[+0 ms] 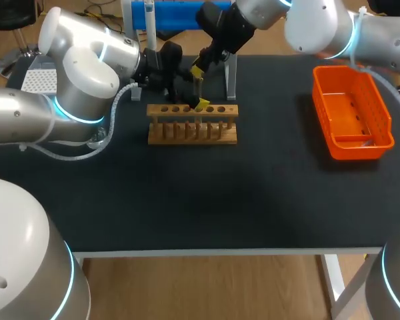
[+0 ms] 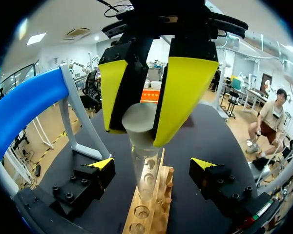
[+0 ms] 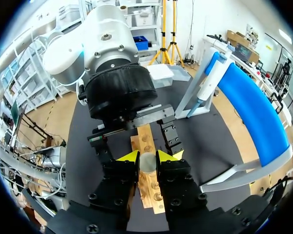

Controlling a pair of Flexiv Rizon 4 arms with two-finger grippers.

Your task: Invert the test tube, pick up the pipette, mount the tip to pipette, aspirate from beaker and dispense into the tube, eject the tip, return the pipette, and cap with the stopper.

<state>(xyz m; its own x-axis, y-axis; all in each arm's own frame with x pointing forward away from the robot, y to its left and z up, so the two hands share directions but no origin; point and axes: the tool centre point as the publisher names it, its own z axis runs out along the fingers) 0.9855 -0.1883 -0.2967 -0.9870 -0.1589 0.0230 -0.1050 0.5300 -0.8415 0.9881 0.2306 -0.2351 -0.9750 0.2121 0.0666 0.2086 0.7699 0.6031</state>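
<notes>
A clear test tube (image 2: 146, 168) stands upright in the wooden rack (image 2: 158, 207), with a grey stopper (image 2: 139, 119) on its mouth. From above, my right gripper (image 2: 139, 132) is shut on the stopper, its yellow fingers (image 2: 185, 97) pressing both sides. In the right wrist view the stopper (image 3: 147, 162) sits between the right gripper (image 3: 148, 157) tips over the rack (image 3: 147, 141). My left gripper (image 2: 153, 166) is open, its tips wide on either side of the tube without touching it. In the head view both grippers, left (image 1: 185, 89) and right (image 1: 200, 101), meet over the rack (image 1: 192, 127).
A blue pipette stand (image 2: 24, 105) on white legs rises behind the rack, also visible as the stand (image 1: 167, 13) at the table's far edge. An orange bin (image 1: 352, 113) sits at the right. The black tabletop (image 1: 207, 193) stretches in front of the rack.
</notes>
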